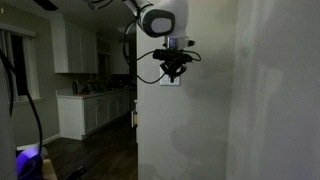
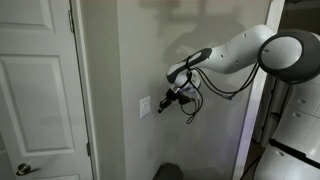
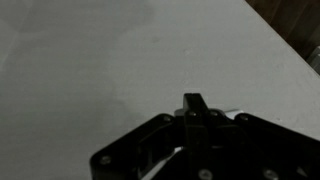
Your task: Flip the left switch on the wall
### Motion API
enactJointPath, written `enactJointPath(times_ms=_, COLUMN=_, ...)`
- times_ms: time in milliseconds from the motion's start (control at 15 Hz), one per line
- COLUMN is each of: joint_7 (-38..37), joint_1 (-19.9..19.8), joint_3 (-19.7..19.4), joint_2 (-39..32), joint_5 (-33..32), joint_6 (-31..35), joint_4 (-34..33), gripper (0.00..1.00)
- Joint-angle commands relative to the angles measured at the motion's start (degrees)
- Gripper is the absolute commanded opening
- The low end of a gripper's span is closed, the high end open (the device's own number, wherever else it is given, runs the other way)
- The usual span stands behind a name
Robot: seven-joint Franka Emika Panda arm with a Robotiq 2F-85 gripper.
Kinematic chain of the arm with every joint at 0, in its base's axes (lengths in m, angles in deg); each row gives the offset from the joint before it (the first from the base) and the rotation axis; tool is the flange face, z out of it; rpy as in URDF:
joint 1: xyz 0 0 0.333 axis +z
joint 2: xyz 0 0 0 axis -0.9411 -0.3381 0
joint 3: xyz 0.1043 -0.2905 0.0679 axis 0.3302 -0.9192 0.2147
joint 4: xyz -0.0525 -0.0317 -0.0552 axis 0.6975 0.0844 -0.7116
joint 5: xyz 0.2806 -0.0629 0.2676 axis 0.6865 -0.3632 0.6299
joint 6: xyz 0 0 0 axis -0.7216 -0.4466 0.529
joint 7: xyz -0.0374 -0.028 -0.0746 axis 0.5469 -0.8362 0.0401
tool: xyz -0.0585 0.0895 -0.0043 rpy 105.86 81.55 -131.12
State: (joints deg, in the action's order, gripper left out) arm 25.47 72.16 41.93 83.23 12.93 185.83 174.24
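Slippage is looking like the main hazard. The gripper (image 2: 163,103), its fingers (image 3: 192,102) appearing pressed together in the wrist view, is hovering just beside the switch plate (image 2: 146,106) on the wall (image 2: 120,50). The left switch (image 2: 143,107) is sitting in that plate's left half, too small to separate from its neighbour, so a tip drifting sideways is risking the wrong rocker, or both at once; pushing off-centre is risking skidding onto bare paint. No bench is showing, so the plate is being placed between the door (image 2: 40,90) and the wall's corner edge. Counting: one arm (image 2: 240,55), one gripper, one plate, one door, one run of white cabinets (image 1: 85,50); rockers are proving uncountable here.
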Motion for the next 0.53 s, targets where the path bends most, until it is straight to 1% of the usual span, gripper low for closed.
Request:
enactJointPath(times_ms=0, joint_7=-0.19, joint_1=-0.40, joint_3=0.43, joint_2=0.01, joint_5=-0.12, joint_6=-0.12, joint_4=-0.08, gripper=0.06)
enactJointPath(times_ms=67, joint_7=-0.19, joint_1=-0.39, joint_3=0.46, joint_2=-0.01, joint_5=-0.12, joint_6=-0.12, joint_4=-0.08, gripper=0.14)
enactJointPath(times_ms=200, joint_7=-0.20, joint_1=-0.37, joint_3=0.55, joint_2=-0.01, joint_5=-0.12, joint_6=-0.11, joint_4=-0.08, gripper=0.25)
enactJointPath(times_ms=467, joint_7=-0.20, joint_1=-0.37, joint_3=0.56, joint_2=-0.01, joint_5=-0.13, joint_6=-0.11, joint_4=-0.08, gripper=0.26)
